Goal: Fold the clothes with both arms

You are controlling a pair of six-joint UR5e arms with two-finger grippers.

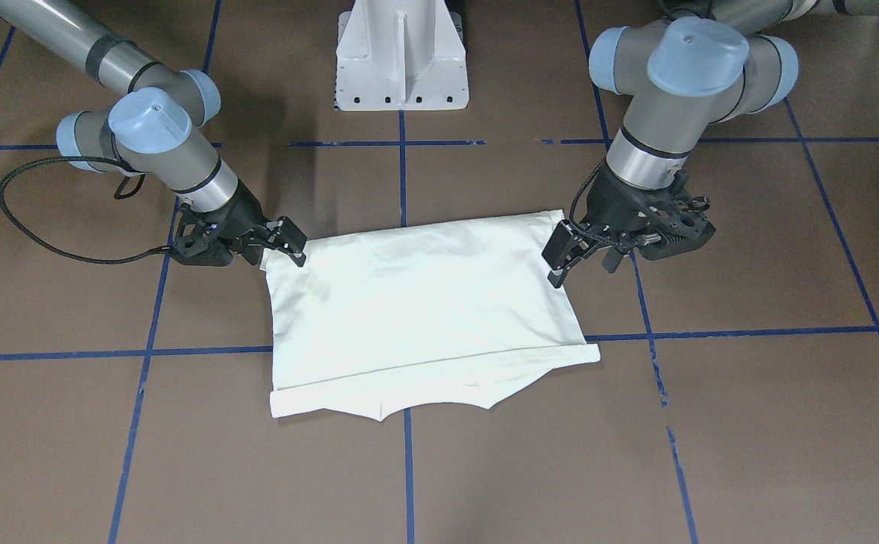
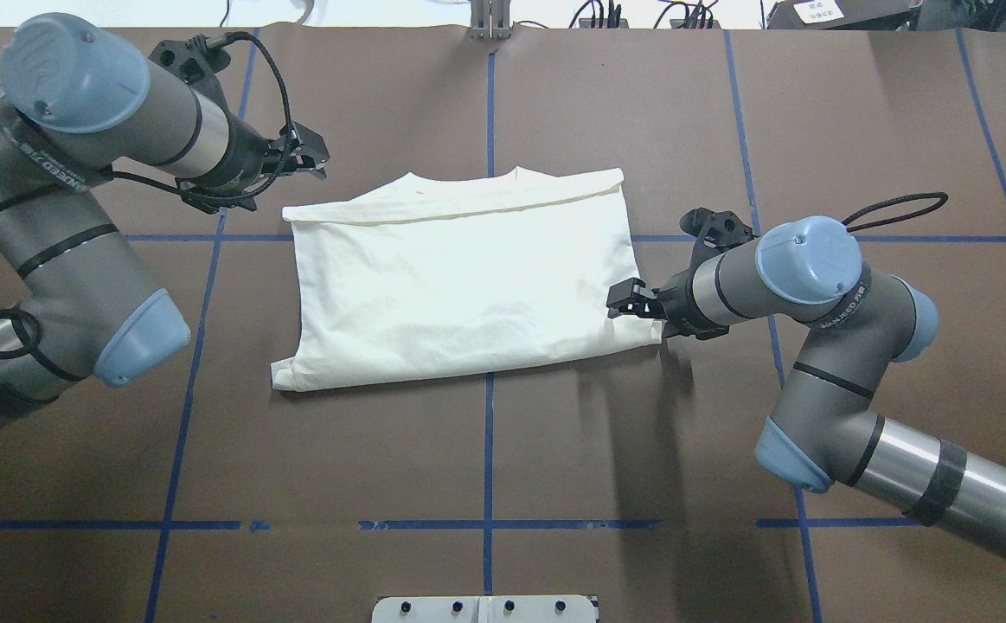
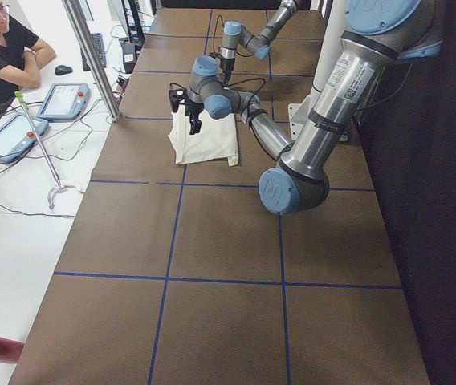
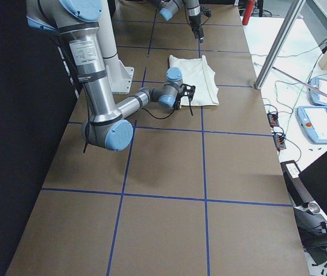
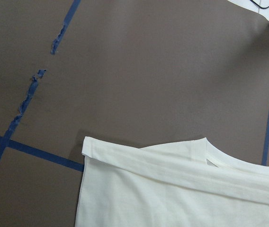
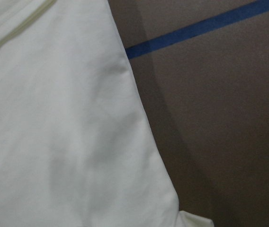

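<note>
A white garment (image 1: 424,302), folded into a rough rectangle with its collar edge on the far side, lies flat mid-table (image 2: 459,277). My left gripper (image 2: 317,156) hangs open and empty, raised above the table just off the garment's far-left corner; its wrist view shows that corner from well above (image 5: 172,194). It also shows in the front view (image 1: 560,261). My right gripper (image 2: 628,305) is low at the garment's right edge near its near-right corner, jaws apart, in the front view (image 1: 292,243) too. Its wrist view is about half filled by cloth (image 6: 54,132).
The brown table carries a grid of blue tape lines (image 2: 489,433). The white pedestal base (image 1: 401,60) stands at the robot's side. In the left side view an operator (image 3: 3,48) sits beyond the table's far edge with tablets (image 3: 59,100) and a metal pole (image 3: 91,56).
</note>
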